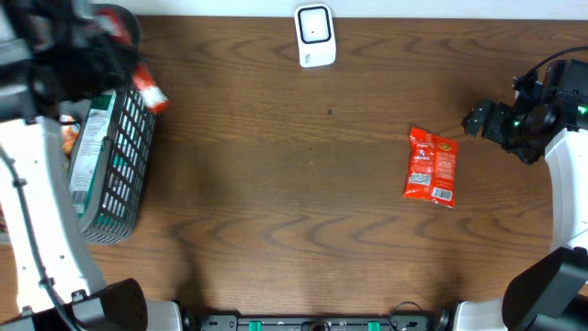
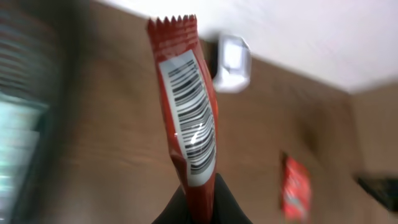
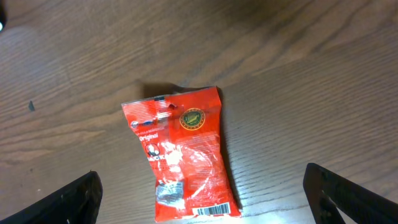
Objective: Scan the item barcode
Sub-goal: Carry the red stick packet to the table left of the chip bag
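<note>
We see a dark wooden table (image 1: 276,211) with a grey wire basket (image 1: 124,175) at its left edge, and a pale green package (image 1: 89,152) lies inside it. Over the basket's far end, the left gripper (image 2: 199,208) is clamped tight on the bottom edge of a red snack wrapper (image 2: 186,106). The wrapper is held off the table with its zigzag end away from the fingers. In the blurred left wrist view its white barcode panel (image 2: 194,118) faces the wrist camera. Across the table, the right gripper (image 3: 200,177) hangs with its jaws spread wide and nothing between them, above and just right of a red snack pouch (image 1: 432,165) lying flat on the wood. A small white barcode scanner (image 1: 314,35) stands at the far edge, well apart from both.
</note>
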Motion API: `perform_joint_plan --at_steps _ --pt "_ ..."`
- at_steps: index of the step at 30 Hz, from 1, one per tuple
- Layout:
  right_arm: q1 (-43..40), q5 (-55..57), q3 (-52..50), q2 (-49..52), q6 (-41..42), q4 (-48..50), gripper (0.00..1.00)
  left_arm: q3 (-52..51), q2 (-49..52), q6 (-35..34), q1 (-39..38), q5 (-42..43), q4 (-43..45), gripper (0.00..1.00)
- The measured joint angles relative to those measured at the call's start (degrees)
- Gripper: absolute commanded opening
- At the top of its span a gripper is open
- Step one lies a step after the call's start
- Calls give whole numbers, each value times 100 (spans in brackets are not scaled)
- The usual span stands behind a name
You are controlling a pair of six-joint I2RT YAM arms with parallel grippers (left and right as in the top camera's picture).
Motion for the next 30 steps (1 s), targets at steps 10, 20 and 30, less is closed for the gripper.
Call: perform_joint_plan --at_steps 10,20,30 --pt "0 0 0 0 0 2 99 -1427 557 -22 -2240 369 1084 7" --pt "0 -2 0 0 0 2 99 -1873 2181 -212 -4059 903 2787 8" --pt "0 -2 0 0 0 2 99 -1919 3528 -603 -5174 933 4688 8"
